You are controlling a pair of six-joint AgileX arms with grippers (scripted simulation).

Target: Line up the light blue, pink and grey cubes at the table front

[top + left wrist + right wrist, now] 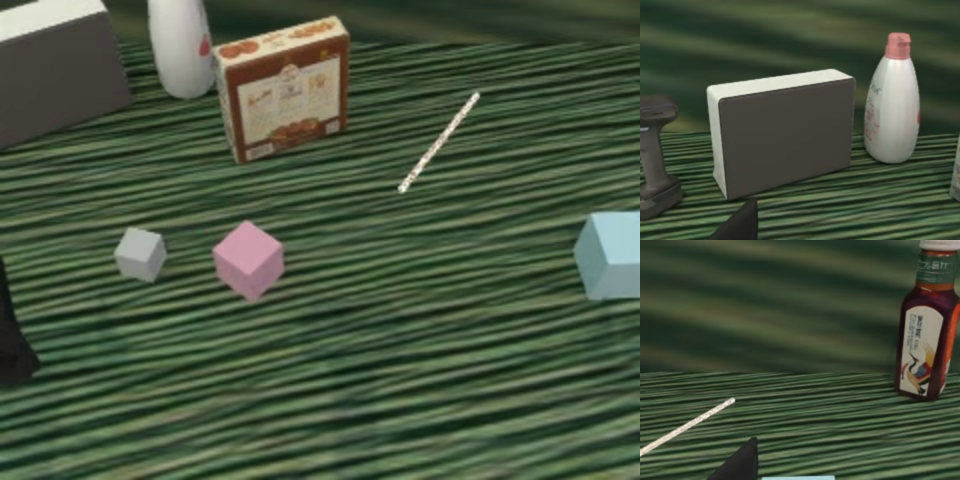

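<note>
The blue cube (610, 254) sits at the table's (400, 380) far right edge, at about three o'clock from the table centre, well apart from the other two. The pink cube (248, 258) lies left of centre at roughly nine o'clock, and the grey cube (140, 253) sits near it, farther out along the same nine o'clock line. All three rest at mid-depth, none yet at the front.

The relation that matters: the blue cube is on the right arm's side. In the right wrist view a pale blue edge (797, 477) shows at the frame's lower border just beside one dark fingertip of the right hand (740, 462), so I judge that hand, though not over the cube, to be the natural one to take it. Whether its fingers are wide or narrow I cannot tell.

The left arm shows only as a dark shape (12, 335) at the table's left edge, nearer the grey and pink cubes; its hand's (737, 225) opening cannot be told either
</note>
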